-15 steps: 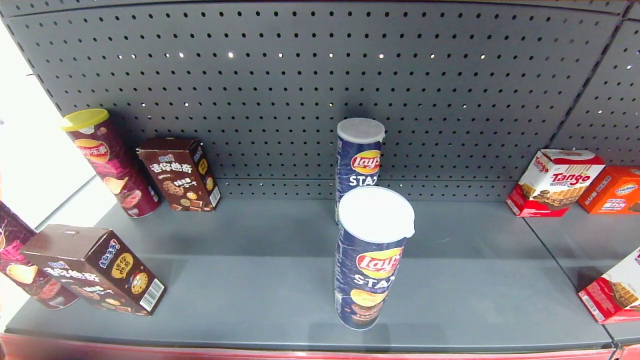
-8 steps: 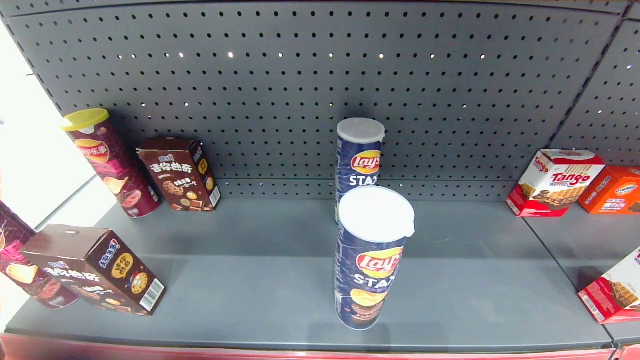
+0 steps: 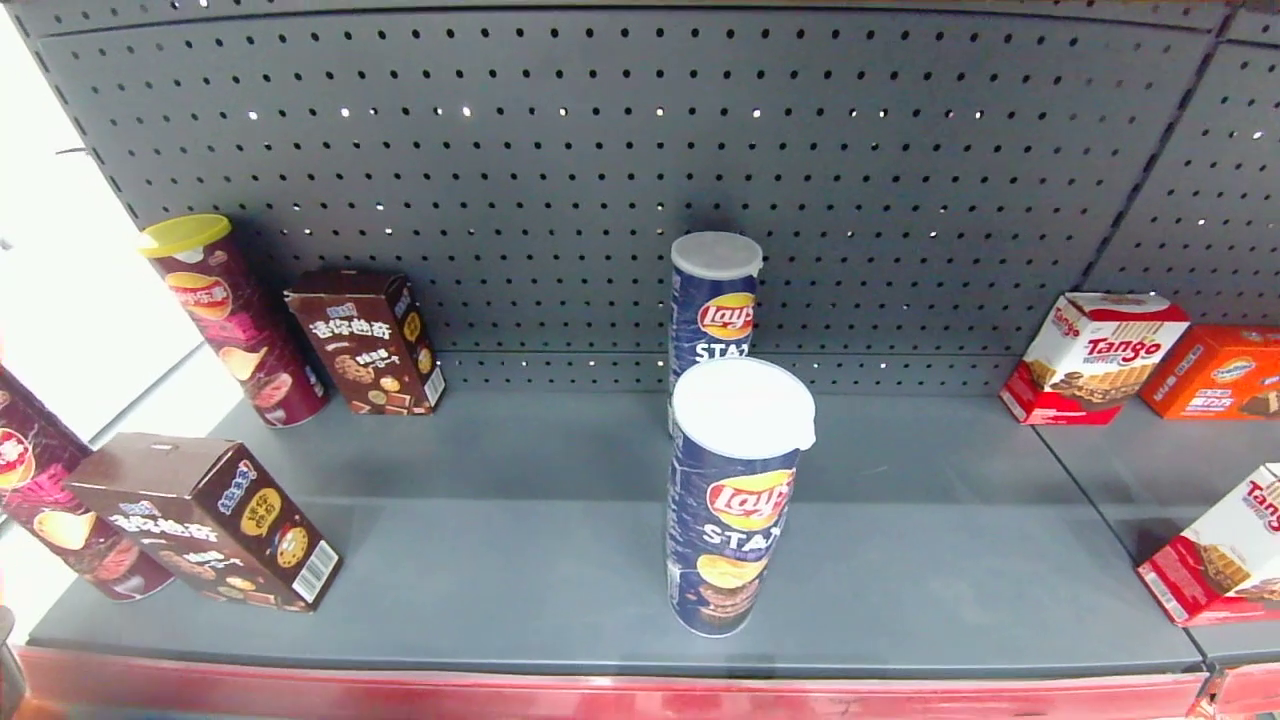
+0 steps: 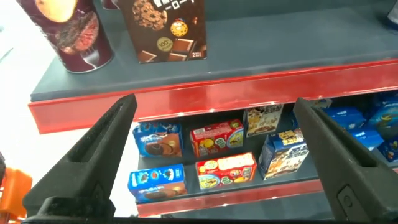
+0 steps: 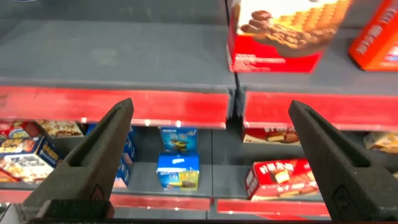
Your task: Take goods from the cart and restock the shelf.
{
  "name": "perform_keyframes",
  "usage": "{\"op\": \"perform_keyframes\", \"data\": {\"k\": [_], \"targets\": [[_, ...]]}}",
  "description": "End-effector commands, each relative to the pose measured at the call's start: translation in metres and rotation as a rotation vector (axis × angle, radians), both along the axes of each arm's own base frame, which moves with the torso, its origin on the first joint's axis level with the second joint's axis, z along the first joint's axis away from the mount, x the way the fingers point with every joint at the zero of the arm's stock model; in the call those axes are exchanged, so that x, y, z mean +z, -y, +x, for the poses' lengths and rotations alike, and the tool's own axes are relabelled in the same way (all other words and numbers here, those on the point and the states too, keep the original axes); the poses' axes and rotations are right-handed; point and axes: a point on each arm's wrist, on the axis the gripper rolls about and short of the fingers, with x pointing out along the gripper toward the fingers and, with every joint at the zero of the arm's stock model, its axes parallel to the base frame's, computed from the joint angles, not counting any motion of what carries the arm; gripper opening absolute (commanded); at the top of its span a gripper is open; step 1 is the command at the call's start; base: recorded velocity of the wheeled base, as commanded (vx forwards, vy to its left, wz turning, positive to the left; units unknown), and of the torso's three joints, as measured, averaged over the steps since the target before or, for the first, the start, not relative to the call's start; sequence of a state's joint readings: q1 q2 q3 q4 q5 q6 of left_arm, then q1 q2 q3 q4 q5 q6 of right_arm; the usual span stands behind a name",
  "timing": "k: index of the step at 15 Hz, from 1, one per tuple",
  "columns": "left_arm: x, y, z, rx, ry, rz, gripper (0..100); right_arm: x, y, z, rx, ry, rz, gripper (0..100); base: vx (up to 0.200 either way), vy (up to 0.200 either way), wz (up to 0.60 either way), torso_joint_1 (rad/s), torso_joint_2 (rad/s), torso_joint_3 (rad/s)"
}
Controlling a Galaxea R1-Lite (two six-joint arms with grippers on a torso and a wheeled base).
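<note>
Two dark blue chip cans stand one behind the other at the middle of the grey shelf: the front can and the rear can by the pegboard. My left gripper is open and holds nothing; it hangs in front of the shelf's red front edge, below a brown cookie box and a maroon can. My right gripper is open too, with nothing in it, before the red edge under a red wafer box.
On the shelf's left stand a maroon can with a yellow lid, two brown cookie boxes and another maroon can. On the right are red wafer boxes and an orange box. Lower shelves hold snack boxes.
The whole head view has shifted a little: the goods look slightly smaller and the red front edge shows more, so the camera has drawn back. The goods themselves have not moved.
</note>
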State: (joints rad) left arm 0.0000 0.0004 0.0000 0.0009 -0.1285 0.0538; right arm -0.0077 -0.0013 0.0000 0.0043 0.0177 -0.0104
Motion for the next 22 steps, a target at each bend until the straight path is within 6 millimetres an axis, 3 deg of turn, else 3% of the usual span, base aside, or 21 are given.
{"op": "perform_keyframes", "data": {"k": [1,22], "targets": [[-0.0001,0.0000,0.0000,0.000,0.000,0.001,100,0.0000,0.0000,0.0001,0.001,-0.002,0.001,100,0.000,0.000,0.00,0.000,0.00,0.000],[-0.0001,-0.0002,0.0000,0.007,-0.001,-0.008,100,0.0000,0.0000,0.0001,-0.001,-0.002,-0.002,100,0.000,0.000,0.00,0.000,0.00,0.000]]}}
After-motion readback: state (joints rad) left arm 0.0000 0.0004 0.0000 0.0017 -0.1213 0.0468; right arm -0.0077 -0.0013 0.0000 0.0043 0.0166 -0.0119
